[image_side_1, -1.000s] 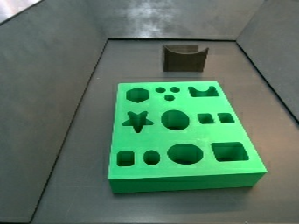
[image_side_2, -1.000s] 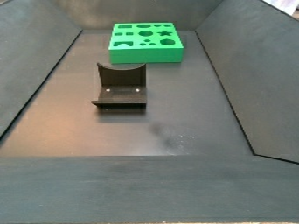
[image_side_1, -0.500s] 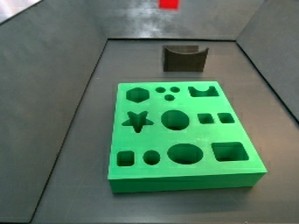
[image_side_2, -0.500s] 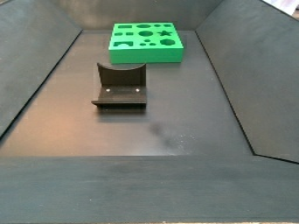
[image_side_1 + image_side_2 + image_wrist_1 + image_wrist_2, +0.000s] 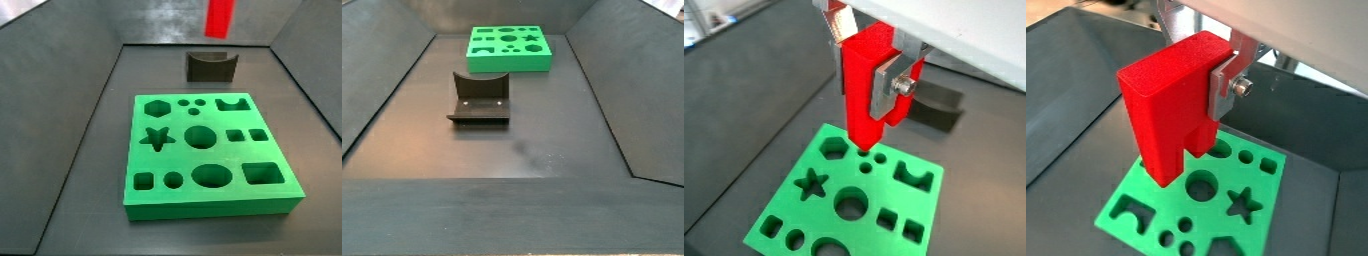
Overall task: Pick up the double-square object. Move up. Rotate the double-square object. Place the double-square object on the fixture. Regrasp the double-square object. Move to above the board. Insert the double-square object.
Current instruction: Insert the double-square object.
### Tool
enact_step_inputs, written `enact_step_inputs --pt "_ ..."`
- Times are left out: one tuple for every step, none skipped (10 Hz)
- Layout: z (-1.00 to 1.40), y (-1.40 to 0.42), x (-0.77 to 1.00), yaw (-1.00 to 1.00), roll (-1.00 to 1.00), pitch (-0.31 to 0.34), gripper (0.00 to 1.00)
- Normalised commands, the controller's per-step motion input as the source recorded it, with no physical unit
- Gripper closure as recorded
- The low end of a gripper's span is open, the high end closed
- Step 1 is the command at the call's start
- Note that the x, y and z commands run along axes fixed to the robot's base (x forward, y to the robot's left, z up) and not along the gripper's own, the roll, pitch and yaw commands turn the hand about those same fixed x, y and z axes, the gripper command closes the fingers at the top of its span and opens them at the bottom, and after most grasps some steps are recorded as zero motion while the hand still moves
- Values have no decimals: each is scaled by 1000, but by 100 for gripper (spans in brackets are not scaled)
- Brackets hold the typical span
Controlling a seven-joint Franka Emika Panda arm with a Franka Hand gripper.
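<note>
My gripper (image 5: 869, 78) is shut on the red double-square object (image 5: 863, 80), which hangs long end down between the silver fingers (image 5: 891, 88). It shows in both wrist views, held well above the green board (image 5: 838, 205). In a wrist view the object (image 5: 1166, 105) hides one finger and hangs over the board (image 5: 1146, 205). In a side view only the object's lower end (image 5: 221, 18) shows at the top edge, above the dark fixture (image 5: 210, 66) and behind the board (image 5: 207, 150). The gripper is out of both side views.
The fixture (image 5: 480, 100) stands on the dark floor in front of the board (image 5: 509, 47) in a side view, and shows in a wrist view (image 5: 933, 106). Sloping dark walls (image 5: 382, 90) enclose the floor on all sides.
The red object has come further down into a side view and shifted right; one second ago it was out of that view. Board and fixture have not moved.
</note>
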Motion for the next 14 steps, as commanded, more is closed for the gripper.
enact_step_inputs --pt "-200 -103 111 -911 6 0 100" --pt "-197 -94 0 -1000 7 0 100" --pt "-191 -74 0 -1000 10 0 100" --pt "-186 -54 0 -1000 0 0 100" --pt "-180 -49 0 -1000 0 0 100" --pt "-146 -49 0 -1000 0 0 100" --pt "-134 -60 129 -929 0 0 100" --pt "-129 -60 474 -637 0 0 100" --pt "-111 -40 640 -497 0 0 100" --pt "-123 -29 591 -537 0 0 100" --pt "-120 0 397 -717 0 0 100" --pt "-120 0 246 -851 0 0 100" --pt "-120 0 220 -871 0 0 100" --pt "-106 0 403 -711 0 0 100"
